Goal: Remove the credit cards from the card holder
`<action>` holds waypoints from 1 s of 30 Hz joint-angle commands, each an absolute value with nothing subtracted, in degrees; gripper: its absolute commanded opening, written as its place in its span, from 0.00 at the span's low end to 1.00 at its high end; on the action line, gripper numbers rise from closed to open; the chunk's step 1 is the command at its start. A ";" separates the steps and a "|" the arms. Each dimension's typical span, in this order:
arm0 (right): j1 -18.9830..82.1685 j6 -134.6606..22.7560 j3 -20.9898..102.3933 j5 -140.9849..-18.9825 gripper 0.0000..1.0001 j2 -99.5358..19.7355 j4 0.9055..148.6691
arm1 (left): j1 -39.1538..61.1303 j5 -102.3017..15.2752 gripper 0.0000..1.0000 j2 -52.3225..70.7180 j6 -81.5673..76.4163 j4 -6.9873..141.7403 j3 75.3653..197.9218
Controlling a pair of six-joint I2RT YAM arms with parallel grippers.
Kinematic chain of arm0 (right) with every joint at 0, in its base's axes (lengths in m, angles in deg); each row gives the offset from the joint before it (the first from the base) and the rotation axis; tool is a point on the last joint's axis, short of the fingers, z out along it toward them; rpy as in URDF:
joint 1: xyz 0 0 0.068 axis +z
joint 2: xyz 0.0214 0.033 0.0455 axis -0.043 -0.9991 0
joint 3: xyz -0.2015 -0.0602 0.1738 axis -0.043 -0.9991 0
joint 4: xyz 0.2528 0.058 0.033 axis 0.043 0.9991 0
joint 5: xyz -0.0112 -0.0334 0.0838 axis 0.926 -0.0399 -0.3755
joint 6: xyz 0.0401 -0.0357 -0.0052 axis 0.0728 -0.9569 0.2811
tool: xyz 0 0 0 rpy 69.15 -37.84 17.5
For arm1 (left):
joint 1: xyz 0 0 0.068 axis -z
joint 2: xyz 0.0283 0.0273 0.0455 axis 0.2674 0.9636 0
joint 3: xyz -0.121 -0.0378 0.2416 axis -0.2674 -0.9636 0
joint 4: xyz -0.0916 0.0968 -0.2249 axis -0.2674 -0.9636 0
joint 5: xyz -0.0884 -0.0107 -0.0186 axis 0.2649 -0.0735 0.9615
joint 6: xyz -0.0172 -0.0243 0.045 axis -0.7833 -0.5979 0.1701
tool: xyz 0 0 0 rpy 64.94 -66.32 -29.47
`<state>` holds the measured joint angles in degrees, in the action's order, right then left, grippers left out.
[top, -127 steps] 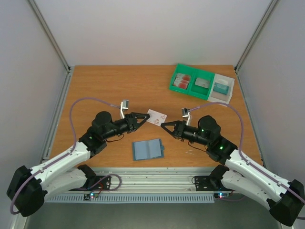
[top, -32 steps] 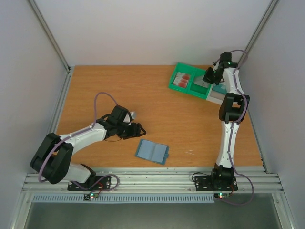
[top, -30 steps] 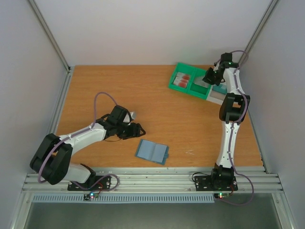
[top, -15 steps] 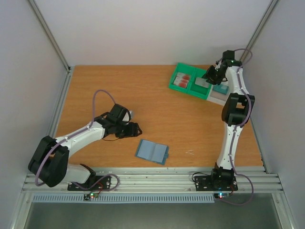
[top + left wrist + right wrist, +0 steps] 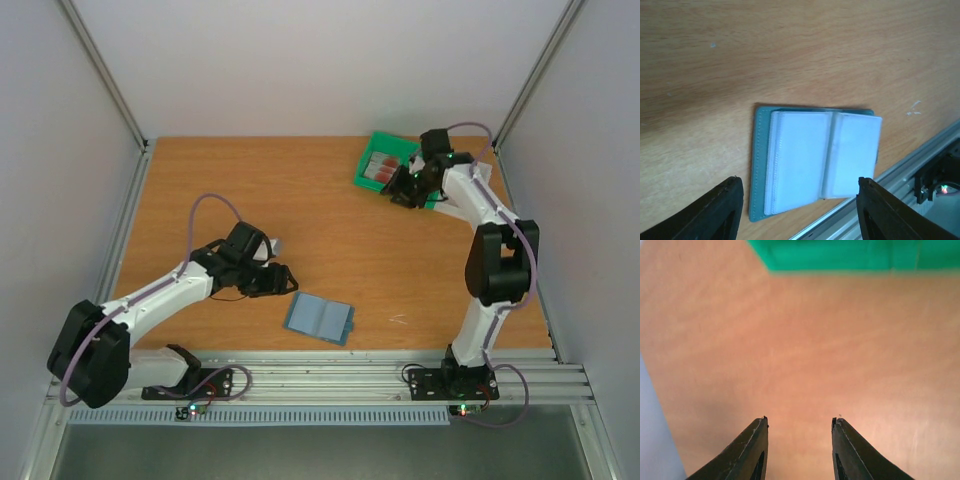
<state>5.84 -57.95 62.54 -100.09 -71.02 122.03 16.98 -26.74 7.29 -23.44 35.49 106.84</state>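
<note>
The card holder [image 5: 319, 318] lies flat and spread open, inside face up, on the tabletop [image 5: 250, 190], close to the near edge and about midway along it. Its long axis runs roughly along that edge, with the right end turned a little nearer to the edge. In the left wrist view the card holder [image 5: 815, 157] shows two pale clear sleeves either side of the fold. The blue-grey cover shows as a strip along one short side.

The left gripper [image 5: 285, 282] sits just beside the holder's far left corner, pointing toward it. Its jaws stand wide apart and grip nothing. From its own camera the left gripper [image 5: 798, 181] has a finger on each side of the holder, and the fingers look clear of it.

The credit cards [image 5: 381, 168] show as red patches in the left compartment of the green tray [image 5: 362, 176]. The tray is near the far right corner of the tabletop, well apart from the holder. They are too small to tell which way they point.

The right gripper [image 5: 403, 192] is at the tray's near side, over bare wood. In the right wrist view the right gripper [image 5: 799, 422] has its jaws partly apart and empty, and the green tray [image 5: 855, 255] lies across the top of the view.
</note>
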 commanded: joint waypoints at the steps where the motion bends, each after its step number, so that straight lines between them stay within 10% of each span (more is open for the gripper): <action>1: 9.90 -54.02 49.18 -100.87 0.36 -61.06 114.54 | 17.53 -23.99 0.63 5.57 -21.40 34.63 107.17; 30: 48.76 -37.35 5.83 -83.28 0.32 -31.99 98.91 | 20.00 -19.97 0.54 5.38 -29.60 51.30 94.52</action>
<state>45.23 -40.09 7.98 -89.16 -30.39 104.15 19.62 -19.83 8.18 -26.66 44.67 96.46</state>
